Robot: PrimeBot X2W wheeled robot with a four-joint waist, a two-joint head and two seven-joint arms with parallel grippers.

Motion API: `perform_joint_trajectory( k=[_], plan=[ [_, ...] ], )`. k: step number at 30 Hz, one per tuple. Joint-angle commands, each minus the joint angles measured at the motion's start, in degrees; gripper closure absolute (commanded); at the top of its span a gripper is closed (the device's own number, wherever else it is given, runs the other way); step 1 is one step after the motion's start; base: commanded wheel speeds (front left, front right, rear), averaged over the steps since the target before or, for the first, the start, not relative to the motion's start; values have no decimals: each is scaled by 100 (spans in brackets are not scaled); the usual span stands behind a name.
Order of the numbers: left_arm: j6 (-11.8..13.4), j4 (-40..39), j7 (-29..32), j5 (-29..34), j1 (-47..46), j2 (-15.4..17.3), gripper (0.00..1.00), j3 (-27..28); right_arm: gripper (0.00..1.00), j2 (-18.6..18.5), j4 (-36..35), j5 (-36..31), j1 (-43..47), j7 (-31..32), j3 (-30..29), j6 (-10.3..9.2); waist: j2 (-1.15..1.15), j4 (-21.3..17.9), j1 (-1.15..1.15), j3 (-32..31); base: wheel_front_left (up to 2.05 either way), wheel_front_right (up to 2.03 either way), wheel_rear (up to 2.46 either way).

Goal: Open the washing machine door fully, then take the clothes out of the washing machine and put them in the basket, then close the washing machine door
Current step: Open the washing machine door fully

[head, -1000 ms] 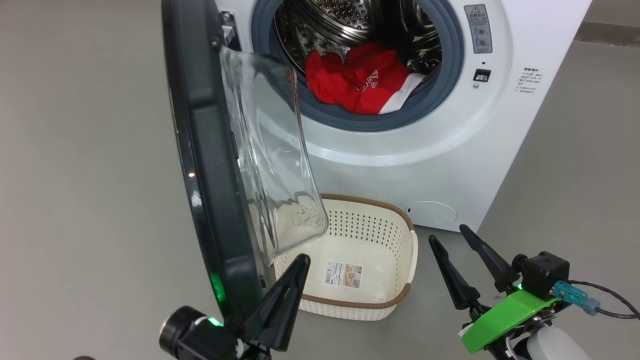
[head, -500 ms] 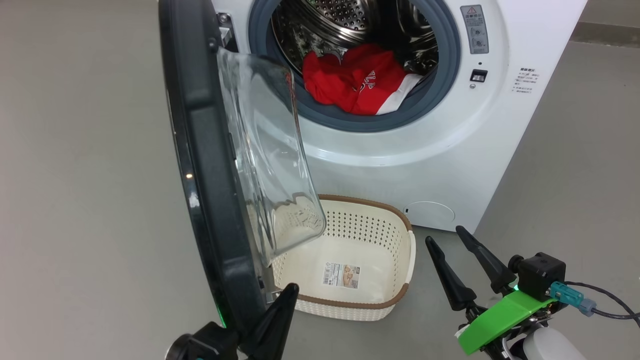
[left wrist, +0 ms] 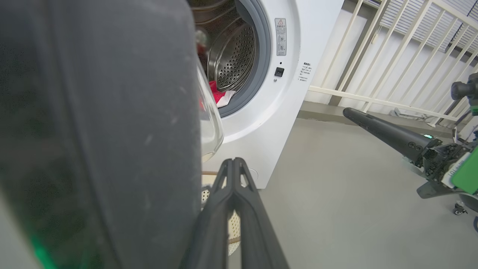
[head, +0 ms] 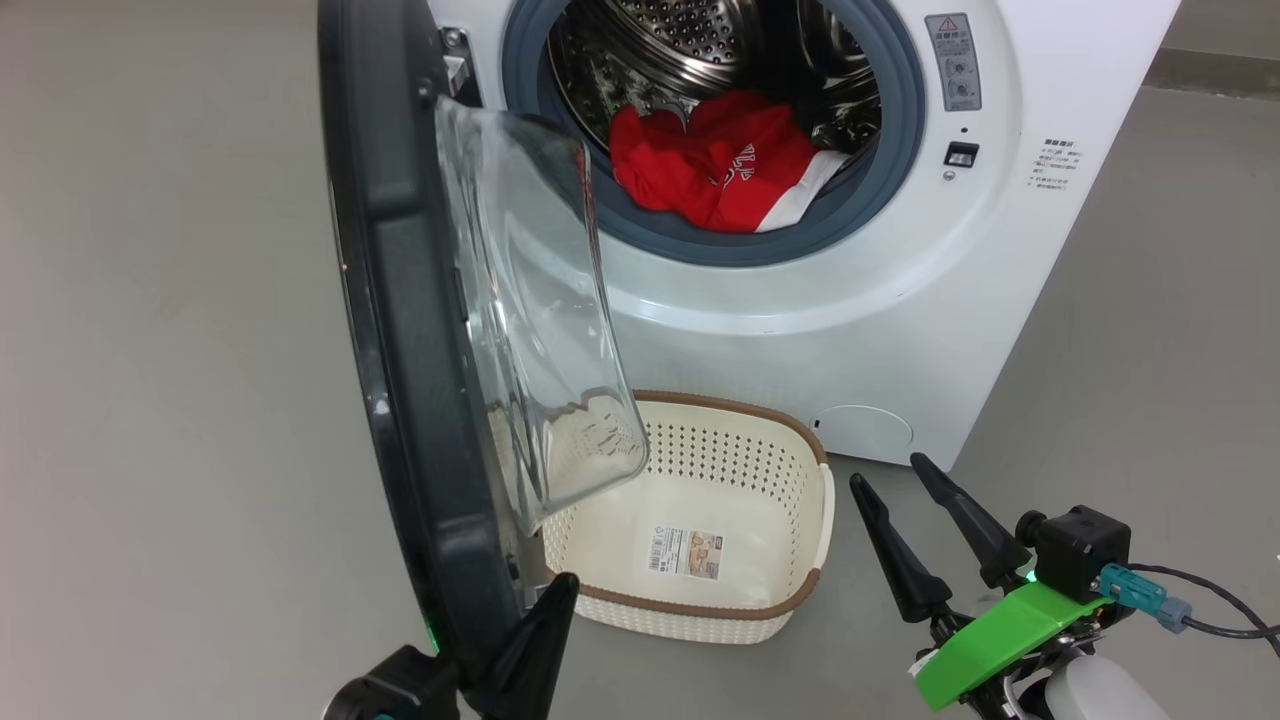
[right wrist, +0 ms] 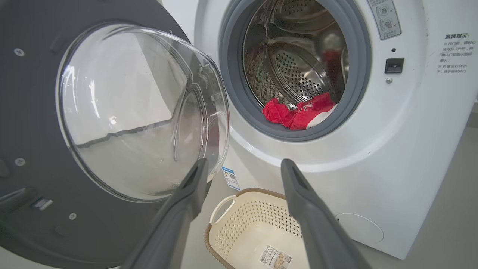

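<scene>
The washing machine (head: 850, 300) stands ahead with its drum open. Red clothes (head: 720, 170) lie at the drum's front lip. The washing machine door (head: 400, 350) hangs swung out, edge-on on the left, its glass bowl (head: 530, 330) reaching over the basket (head: 722, 607). The cream basket sits on the floor below the opening, with just a paper label inside. My left gripper (head: 560, 595) is shut and empty, close against the door's lower inner edge. My right gripper (head: 890, 475) is open and empty, to the right of the basket. In the right wrist view the fingers (right wrist: 291, 175) frame the clothes (right wrist: 298, 112) and basket (right wrist: 220, 231).
Bare grey floor spreads left of the door and right of the machine. In the left wrist view a white railing (left wrist: 392, 56) runs behind the machine, and the right arm's finger (left wrist: 381, 130) crosses the right side. A cable (head: 1210, 590) trails from the right wrist.
My shut left gripper has slid down and back along the door's lower edge, and the door has swung slightly wider. The right gripper has barely moved.
</scene>
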Motion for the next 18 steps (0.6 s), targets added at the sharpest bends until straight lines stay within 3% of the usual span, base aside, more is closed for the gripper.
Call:
perform_joint_trajectory(
  k=[1, 18],
  plan=[
    [63, -95, -72, -42, -261, 83, 100, 279, 0, -24, -113, 54, -53, -70, 118, 9, 0, 16, 0, 2, 0, 0, 0],
    [392, -274, -88, -184, -121, 524, 100, 853, 0, 15, -100, 62, -23, -70, 128, 9, 0, 327, 0, 14, 0, 0, 0]
  ],
)
